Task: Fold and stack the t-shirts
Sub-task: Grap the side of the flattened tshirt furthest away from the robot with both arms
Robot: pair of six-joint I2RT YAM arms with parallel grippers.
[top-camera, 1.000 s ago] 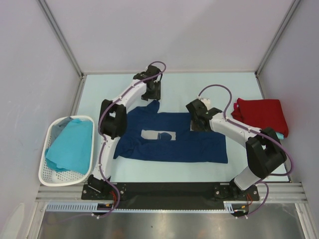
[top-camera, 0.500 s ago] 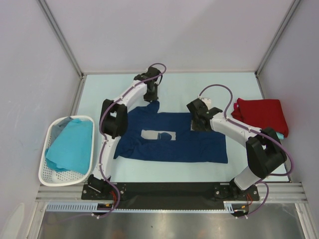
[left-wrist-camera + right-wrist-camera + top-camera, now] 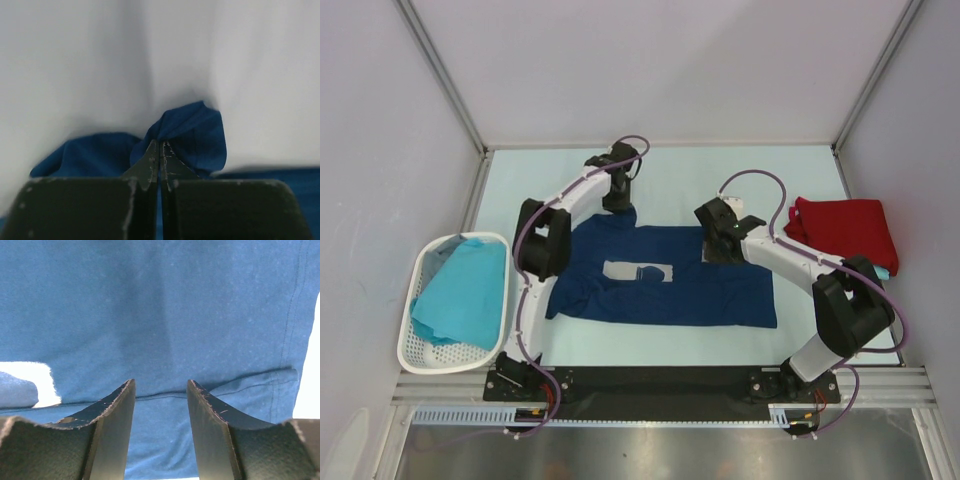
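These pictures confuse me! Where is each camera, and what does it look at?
Top: above, behind the arms, looking down at the table; both arms show.
Left wrist: on that wrist, facing the left gripper, shut on the navy t-shirt.
Right wrist: on that wrist, looking down past the open right gripper at that shirt.
Shared: all three see the navy t-shirt.

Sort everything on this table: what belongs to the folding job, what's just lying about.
Job: navy t-shirt, spread mid-table; red t-shirt, folded at right; turquoise t-shirt, at left.
Lying about: white basket, holding the turquoise one.
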